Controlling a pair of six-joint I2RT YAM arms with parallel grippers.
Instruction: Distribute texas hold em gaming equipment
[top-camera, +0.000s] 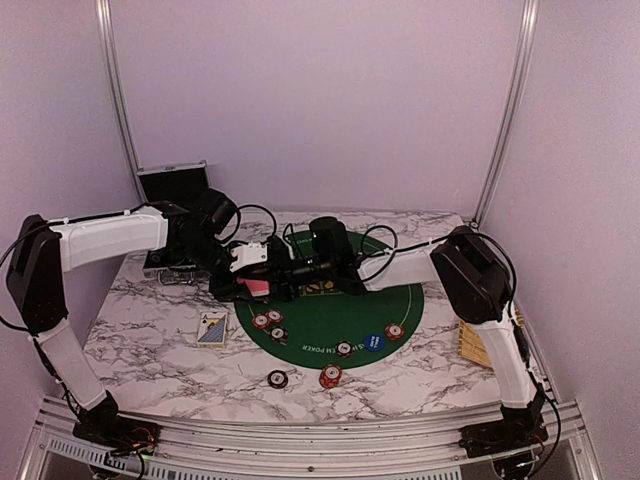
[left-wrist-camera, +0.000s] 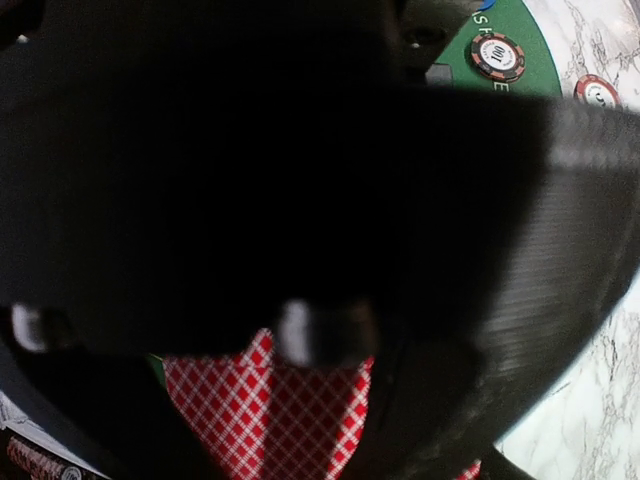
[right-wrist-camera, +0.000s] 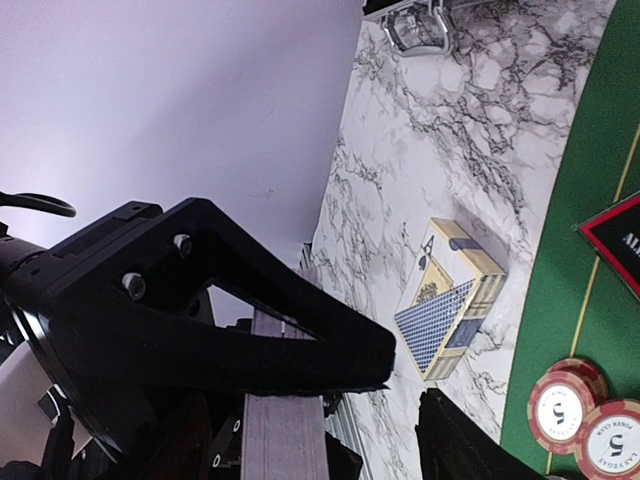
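Red-backed cards (left-wrist-camera: 270, 410) clamped in left pincer (top-camera: 252, 280), held over far-left edge of green felt mat (top-camera: 330, 318). Right pincer (right-wrist-camera: 405, 385) positioned just right of cards, fingers apart, apparently empty. Cards' long axis obscured. Poker chips (top-camera: 268, 322) left nearer on mat.

smooth chips (right-wrist-camera: 560, 405) — felt mat (top-camera: 325, 318) — marbled table (top-camera: 140, 345)

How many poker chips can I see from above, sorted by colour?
Red poker chips: 4
Dark poker chips: 3
Blue poker chip: 1
Total: 8 visible, counting any stack as 1.
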